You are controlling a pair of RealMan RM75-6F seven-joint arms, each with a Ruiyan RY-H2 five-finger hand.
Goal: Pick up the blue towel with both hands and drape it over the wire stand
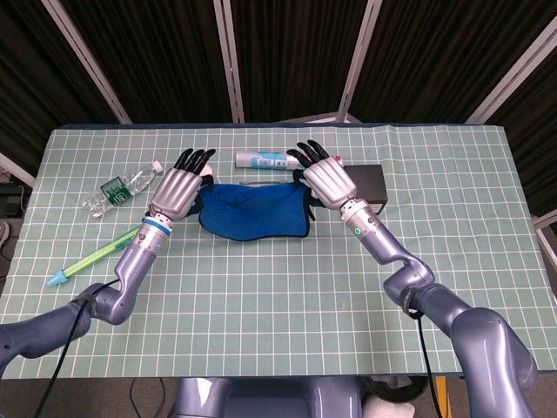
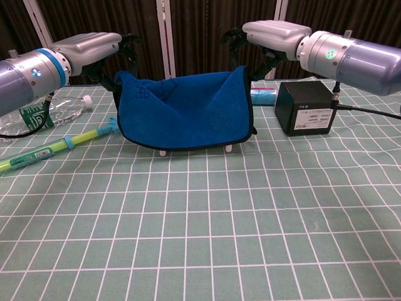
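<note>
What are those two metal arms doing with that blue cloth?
The robot is hanging a blue towel over a small wire stand, of which only the white feet show beneath the cloth. The left robot hand grips one top corner and the right robot hand the other. The towel hangs nearly down to the table, not yet let go.
</note>
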